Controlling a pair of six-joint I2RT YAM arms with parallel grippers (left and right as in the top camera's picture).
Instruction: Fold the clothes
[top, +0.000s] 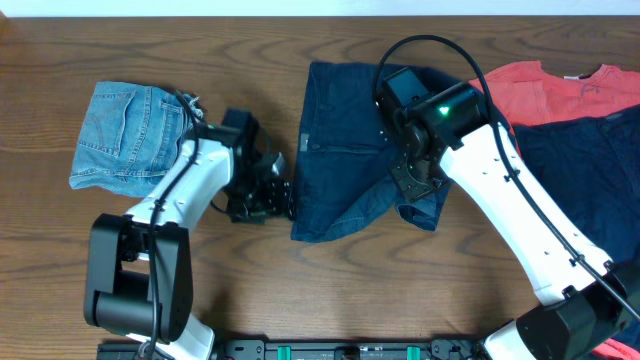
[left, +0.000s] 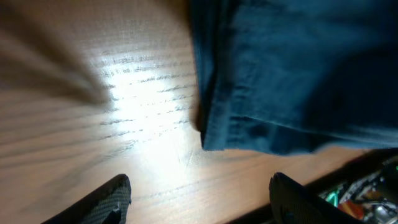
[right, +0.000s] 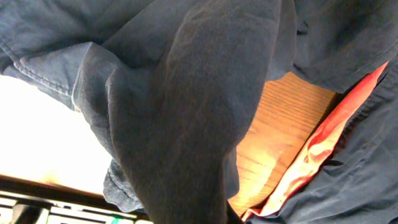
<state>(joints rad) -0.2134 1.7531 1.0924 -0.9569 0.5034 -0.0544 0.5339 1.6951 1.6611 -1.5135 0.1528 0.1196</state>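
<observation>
A dark navy garment (top: 340, 150) lies partly folded mid-table; its hem (left: 280, 74) fills the top right of the left wrist view. My left gripper (top: 280, 195) hovers just off its left edge, open, with only bare wood between the fingertips (left: 118, 190). The right gripper (top: 420, 185) sits on the garment's right side, shut on a fold of it. In the right wrist view that navy cloth (right: 199, 124) hangs over the jaws and hides them. Folded light-blue denim shorts (top: 125, 140) lie at the far left.
A coral-red T-shirt (top: 560, 85) lies at the back right, partly under another navy piece (top: 585, 170); both also show as the T-shirt's edge (right: 323, 149) and the navy piece (right: 367, 174). A black rail (top: 330, 350) runs along the table's front edge.
</observation>
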